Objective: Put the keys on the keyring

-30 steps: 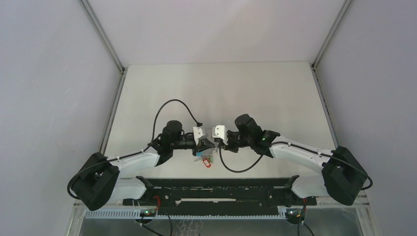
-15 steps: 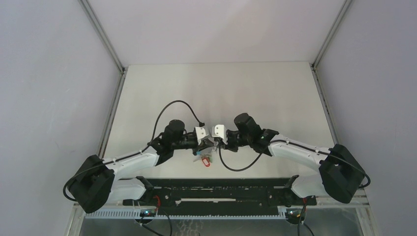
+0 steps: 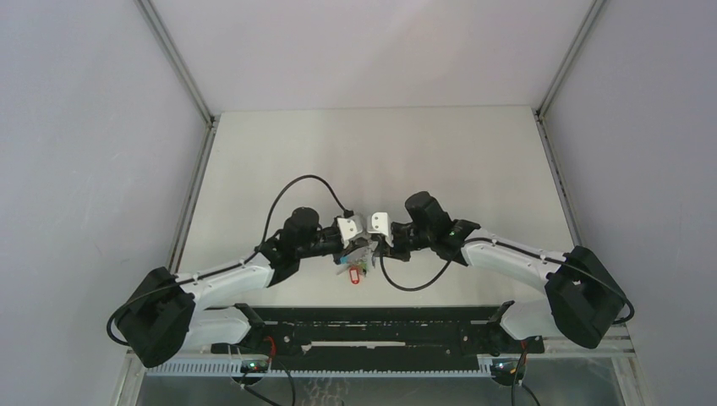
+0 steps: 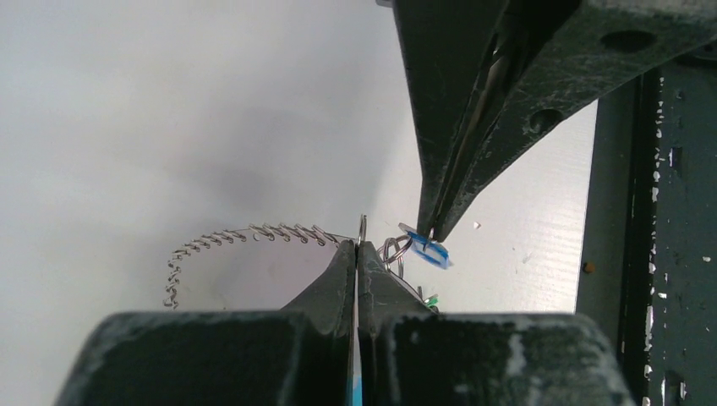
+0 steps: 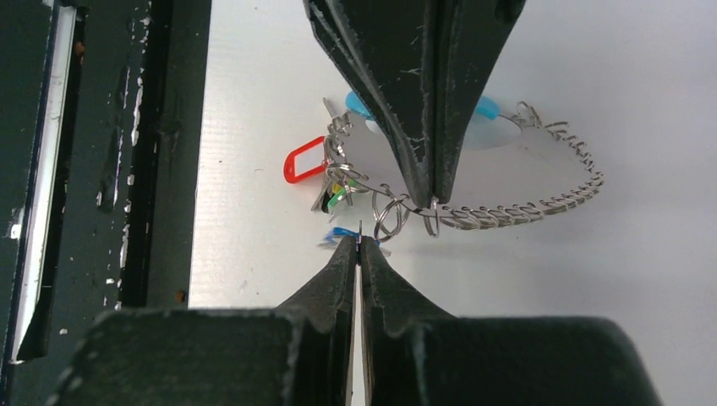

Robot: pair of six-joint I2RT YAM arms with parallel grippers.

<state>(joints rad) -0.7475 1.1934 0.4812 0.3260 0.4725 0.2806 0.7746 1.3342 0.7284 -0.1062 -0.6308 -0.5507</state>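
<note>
Left end effector (image 4: 357, 247) is pressed fully shut on the thin wire of the keyring (image 5: 507, 213), pinching it close to the cluster where a red tag (image 5: 303, 161) and a green piece (image 5: 340, 196) hang. That pinch looks meant to steady the loop so its small split ring (image 5: 387, 216) stands free for threading. Right end effector (image 5: 358, 245), almost tip to tip with it, is likewise clamped shut, on the dark-blue head of the key (image 4: 427, 252). The key sits just beside that split ring; whether they touch is too fine to tell. Gripping the head probably leaves the rest of the key exposed for the ring. All this sits close to the near edge of the table (image 3: 380, 152), about midway along it, with the black rail (image 3: 372, 326) of the arm mount right behind the work, so a pull back toward the bases has little room. The wire loop curves away toward the far side, carrying cyan pieces (image 5: 489, 107). Beyond it nothing shows on the table up to the far edge and both far corners, so any repositioning seems safer made outward.
</note>
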